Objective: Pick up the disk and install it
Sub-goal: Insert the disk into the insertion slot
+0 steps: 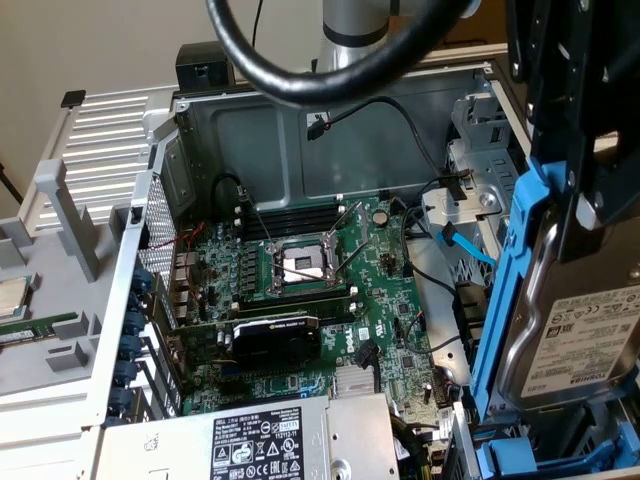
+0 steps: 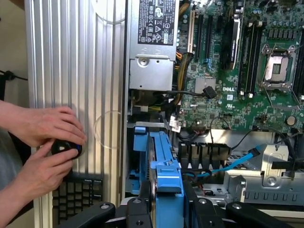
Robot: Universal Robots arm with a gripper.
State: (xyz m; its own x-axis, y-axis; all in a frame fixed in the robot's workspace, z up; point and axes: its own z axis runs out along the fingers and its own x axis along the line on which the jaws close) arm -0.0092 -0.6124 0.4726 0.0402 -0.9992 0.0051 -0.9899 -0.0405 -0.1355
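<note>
Sitting btwn gripper jaws, disk on edge above case

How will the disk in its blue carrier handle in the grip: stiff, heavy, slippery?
Probably stiff and heavy for its size: the disk is a metal-cased block. Its blue carrier looks like smooth thin plastic, so it may flex or slip in the claw.

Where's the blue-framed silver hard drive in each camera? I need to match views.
Exterior view: the silver metal hard drive in a blue plastic frame stands upright at that view's right edge.
Wrist view: the drive is edge-on, held in the black hand.
Shared landmark: square metal processor socket.
</note>
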